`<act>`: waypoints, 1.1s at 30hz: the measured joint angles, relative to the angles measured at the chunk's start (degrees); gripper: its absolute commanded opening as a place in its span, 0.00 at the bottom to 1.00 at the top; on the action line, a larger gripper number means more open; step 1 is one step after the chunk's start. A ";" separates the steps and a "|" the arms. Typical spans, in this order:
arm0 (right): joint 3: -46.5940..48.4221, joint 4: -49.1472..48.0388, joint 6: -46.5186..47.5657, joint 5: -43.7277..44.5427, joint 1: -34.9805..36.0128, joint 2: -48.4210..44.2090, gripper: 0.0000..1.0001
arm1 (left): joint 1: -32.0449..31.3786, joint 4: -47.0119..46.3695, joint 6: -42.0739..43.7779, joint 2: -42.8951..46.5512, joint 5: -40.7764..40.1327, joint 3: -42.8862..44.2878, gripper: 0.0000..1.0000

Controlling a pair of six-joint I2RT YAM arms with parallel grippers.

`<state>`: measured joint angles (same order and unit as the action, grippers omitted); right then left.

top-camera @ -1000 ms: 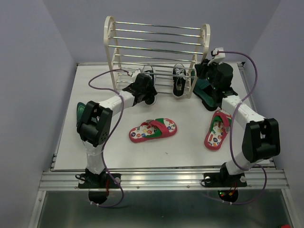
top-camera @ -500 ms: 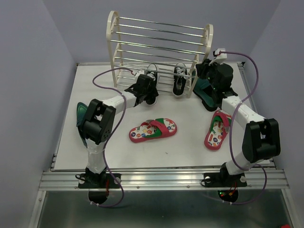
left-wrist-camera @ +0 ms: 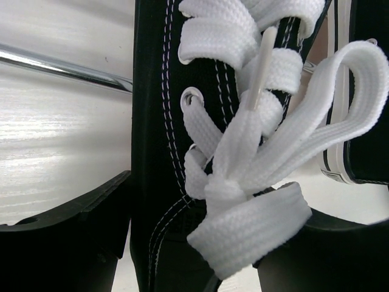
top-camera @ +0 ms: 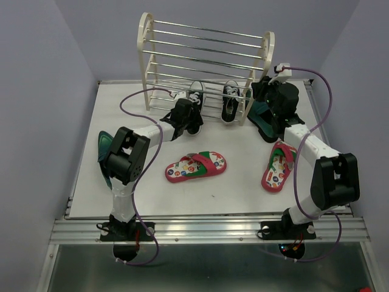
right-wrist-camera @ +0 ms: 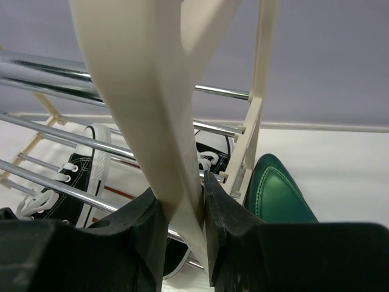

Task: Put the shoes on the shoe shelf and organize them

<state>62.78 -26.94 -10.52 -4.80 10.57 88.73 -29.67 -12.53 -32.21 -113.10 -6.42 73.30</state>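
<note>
Far left, at edge of table [top-camera: 231, 194]: first teal-green dress shoe [top-camera: 104, 143], half hidden behind left arm [top-camera: 124, 158], not yet shelved. Next: left gripper [top-camera: 187, 112], clamped across first black sneaker [left-wrist-camera: 161, 152] at the laces, fingers [left-wrist-camera: 61, 237] flanking both sides. Held low at front of shoe shelf [top-camera: 146, 61], over a bottom rod [left-wrist-camera: 67, 68], apparently for seating on lowest tier. Centre of table: first flip-flop [top-camera: 196, 166], sole down, well apart from shelf. Lowest tier, right of centre: second black sneaker [top-camera: 230, 100], resting on rods. Right end of shelf: right gripper [right-wrist-camera: 182, 225], pinched tight on cream side panel [right-wrist-camera: 152, 121], likely to steady the rack during loading. Just beside, on table: second teal-green dress shoe [right-wrist-camera: 276, 188]. Nearer the bases: second flip-flop [top-camera: 278, 167], unshelved.
</note>
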 measured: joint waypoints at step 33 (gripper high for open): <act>-1.73 -1.01 1.01 6.34 4.09 -0.98 0.04 | -0.61 7.08 -3.19 -0.02 -4.04 6.51 0.32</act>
<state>61.06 -27.94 -9.52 1.54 14.66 87.74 -30.28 -5.45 -35.40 -113.12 -10.46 79.81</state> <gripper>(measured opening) 0.310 0.759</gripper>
